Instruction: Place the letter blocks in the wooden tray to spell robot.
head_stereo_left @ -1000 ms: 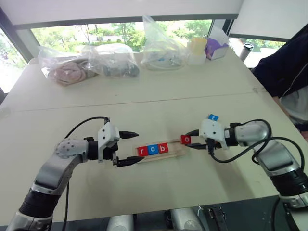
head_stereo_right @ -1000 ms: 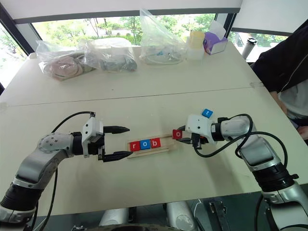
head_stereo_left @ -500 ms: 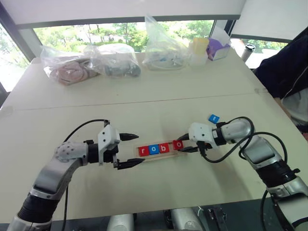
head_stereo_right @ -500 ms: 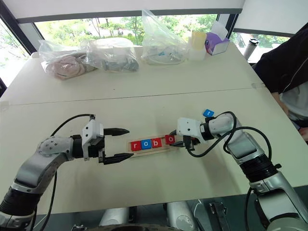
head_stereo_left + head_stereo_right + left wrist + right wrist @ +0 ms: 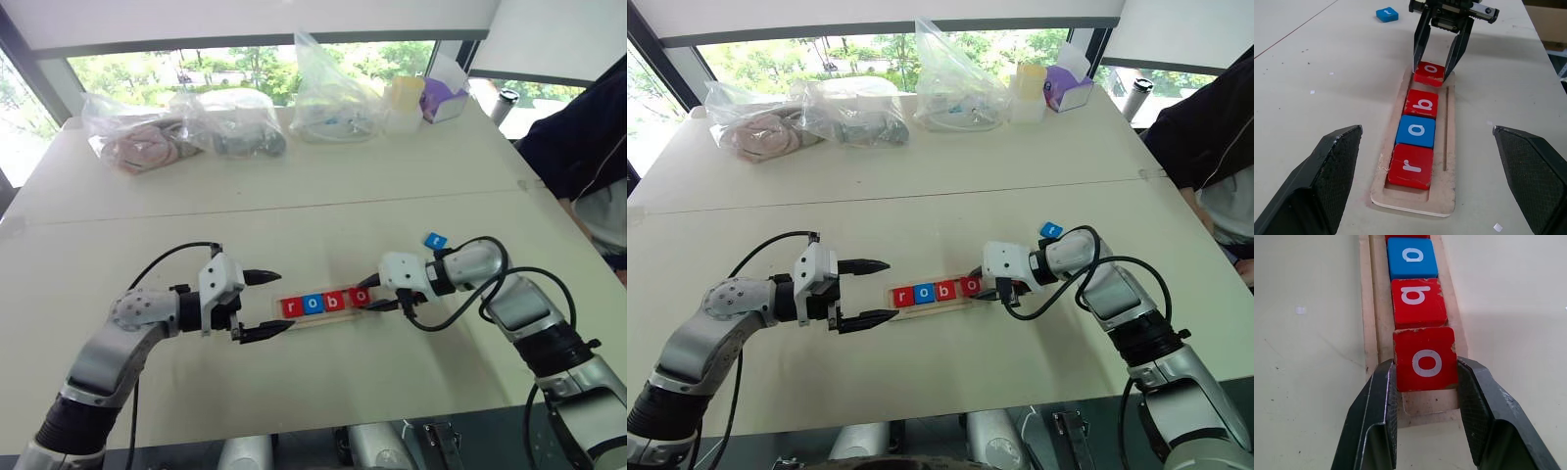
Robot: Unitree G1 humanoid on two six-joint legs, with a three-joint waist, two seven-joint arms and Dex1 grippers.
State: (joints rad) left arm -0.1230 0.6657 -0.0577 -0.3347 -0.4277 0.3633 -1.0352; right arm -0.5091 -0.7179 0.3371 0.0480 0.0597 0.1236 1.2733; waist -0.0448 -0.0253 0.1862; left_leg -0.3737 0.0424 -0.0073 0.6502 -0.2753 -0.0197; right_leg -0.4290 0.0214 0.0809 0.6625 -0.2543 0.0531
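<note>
Right claw [image 5: 1425, 382] clamped on red o block [image 5: 1425, 359] over wooden tray [image 5: 1449, 161]; left claw [image 5: 263, 305] wide, at tray's nine o'clock end.

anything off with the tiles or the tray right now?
Mostly tidy: r, o, b sit flat in the wooden tray. The second red o tile, gripped by the right gripper, is tilted, not yet seated flat in the slot. The blue t tile lies loose on the table.
</note>
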